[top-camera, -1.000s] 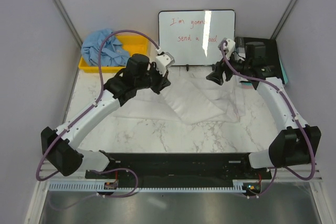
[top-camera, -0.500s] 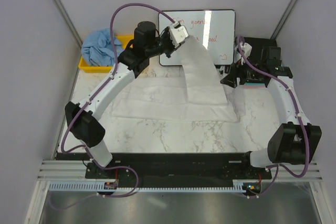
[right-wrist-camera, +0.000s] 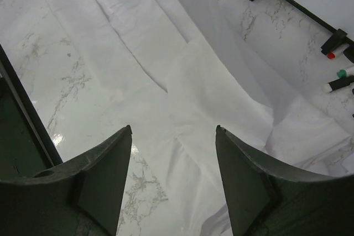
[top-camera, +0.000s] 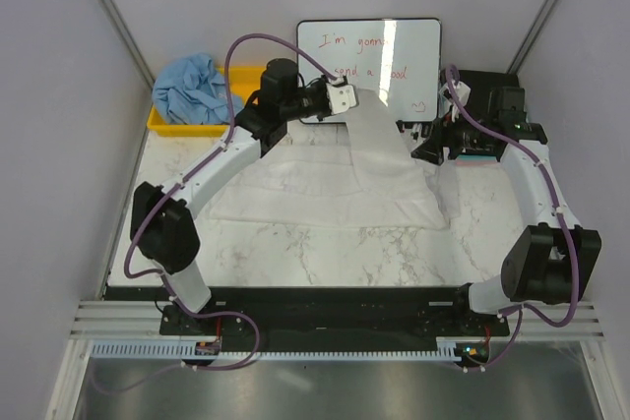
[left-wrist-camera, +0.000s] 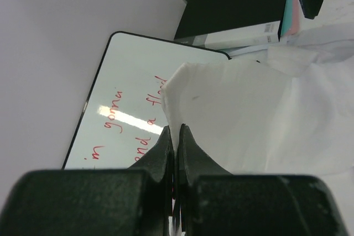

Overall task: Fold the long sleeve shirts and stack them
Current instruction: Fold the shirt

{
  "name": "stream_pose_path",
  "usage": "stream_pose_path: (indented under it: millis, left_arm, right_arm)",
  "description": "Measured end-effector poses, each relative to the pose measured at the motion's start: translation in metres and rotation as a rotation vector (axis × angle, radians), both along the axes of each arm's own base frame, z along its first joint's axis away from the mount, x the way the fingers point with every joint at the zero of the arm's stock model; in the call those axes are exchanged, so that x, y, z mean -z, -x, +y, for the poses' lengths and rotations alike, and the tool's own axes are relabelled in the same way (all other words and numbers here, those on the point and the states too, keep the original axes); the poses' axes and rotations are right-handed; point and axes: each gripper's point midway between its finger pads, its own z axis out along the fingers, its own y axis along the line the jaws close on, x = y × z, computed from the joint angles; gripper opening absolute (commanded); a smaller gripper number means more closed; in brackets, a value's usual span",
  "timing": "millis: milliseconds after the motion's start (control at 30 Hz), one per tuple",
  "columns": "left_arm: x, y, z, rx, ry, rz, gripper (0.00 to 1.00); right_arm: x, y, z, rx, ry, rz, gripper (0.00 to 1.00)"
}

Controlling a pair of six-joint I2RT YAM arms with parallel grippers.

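The white long sleeve shirt [top-camera: 325, 196] lies spread over the marble table. One sleeve [top-camera: 379, 140] is lifted off it toward the back. My left gripper [top-camera: 341, 97] is shut on that sleeve's end, and in the left wrist view the white cloth [left-wrist-camera: 249, 114] runs out from between the closed fingertips [left-wrist-camera: 175, 132]. My right gripper [top-camera: 425, 150] hovers open over the shirt's right edge, with nothing between its fingers [right-wrist-camera: 173, 130] and white cloth [right-wrist-camera: 193, 81] below. The light blue long sleeve shirt [top-camera: 193, 89] sits bunched in the yellow bin.
A whiteboard [top-camera: 369, 54] with red writing stands at the back, just behind the left gripper. The yellow bin [top-camera: 177, 125] is at the back left. A black box on stacked books [top-camera: 497, 110] is at the back right. Markers [right-wrist-camera: 338, 79] lie by the whiteboard's feet.
The left gripper rose from the table with the sleeve up to the whiteboard, then dropped a little lower. The right gripper drew back to the right and has stayed open.
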Motion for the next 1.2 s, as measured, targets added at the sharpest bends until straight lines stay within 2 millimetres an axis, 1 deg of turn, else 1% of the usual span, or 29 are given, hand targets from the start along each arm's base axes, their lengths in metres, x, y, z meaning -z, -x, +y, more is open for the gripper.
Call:
stream_pose_path:
  millis: [100,133,200,300,333,400,467,567,600,633,733,833,867,933,967,1000,1033,1067,1100,1133,1200]
  left_arm:
    - [-0.006,0.005,-0.003,0.053,0.018,-0.033,0.02]
    - [-0.007,0.009,-0.004,0.076,0.024,-0.042,0.02]
    - [-0.002,0.023,-0.003,0.134,0.02,-0.037,0.02]
    - [0.019,0.061,0.006,0.254,-0.043,-0.024,0.02]
    - [0.024,0.07,0.01,0.282,-0.064,-0.034,0.02]
    - [0.041,0.093,0.023,0.347,-0.12,-0.046,0.02]
    - [0.062,0.106,0.038,0.389,-0.173,-0.056,0.02]
    - [0.098,0.112,0.06,0.418,-0.251,-0.059,0.04]
    - [0.114,0.111,0.07,0.427,-0.286,-0.06,0.04]
    - [0.125,0.111,0.077,0.435,-0.311,-0.063,0.04]
    - [0.148,0.103,0.094,0.458,-0.375,-0.101,0.05]
    - [0.171,0.097,0.113,0.46,-0.421,-0.104,0.06]
    - [0.179,0.099,0.119,0.46,-0.435,-0.093,0.12]
    - [0.197,0.107,0.127,0.469,-0.451,-0.061,0.22]
    - [0.204,0.112,0.129,0.477,-0.458,-0.045,0.37]
    - [0.215,0.119,0.133,0.485,-0.468,-0.022,0.45]
    - [0.225,0.126,0.136,0.493,-0.481,0.0,0.48]
    - [0.235,0.133,0.14,0.498,-0.495,0.025,0.55]
    - [0.244,0.139,0.145,0.501,-0.509,0.054,0.61]
    - [0.251,0.144,0.15,0.499,-0.521,0.076,0.71]
    - [0.256,0.143,0.162,0.471,-0.533,0.1,0.72]
  right_arm:
    - [-0.001,0.001,0.002,-0.005,-0.012,0.004,0.69]
    - [-0.001,0.001,0.002,-0.004,-0.015,0.008,0.69]
    - [0.0,0.0,0.002,-0.003,-0.018,0.014,0.69]
    - [0.001,-0.006,0.001,-0.001,-0.021,0.022,0.69]
    - [0.001,-0.008,0.001,-0.001,-0.021,0.023,0.7]
    - [0.0,-0.012,0.001,-0.002,-0.023,0.023,0.7]
    - [0.002,-0.014,0.001,-0.004,-0.025,0.026,0.7]
    - [0.005,-0.014,0.002,-0.009,-0.029,0.038,0.7]
    - [0.006,-0.014,0.002,-0.012,-0.028,0.042,0.7]
    - [0.007,-0.012,0.003,-0.017,-0.027,0.047,0.7]
    - [0.011,-0.008,0.008,-0.043,-0.015,0.054,0.7]
    - [0.018,-0.004,0.018,-0.081,0.001,0.068,0.7]
    - [0.021,-0.003,0.023,-0.095,0.005,0.076,0.7]
    - [0.029,-0.001,0.03,-0.119,0.01,0.095,0.7]
    - [0.034,0.0,0.035,-0.134,0.016,0.108,0.7]
    - [0.039,0.0,0.039,-0.146,0.02,0.122,0.7]
    - [0.045,0.001,0.042,-0.157,0.027,0.137,0.71]
    - [0.05,0.002,0.046,-0.166,0.032,0.151,0.71]
    - [0.055,0.003,0.049,-0.174,0.036,0.164,0.71]
    - [0.058,0.003,0.051,-0.182,0.041,0.174,0.71]
    - [0.063,0.005,0.055,-0.192,0.053,0.187,0.71]
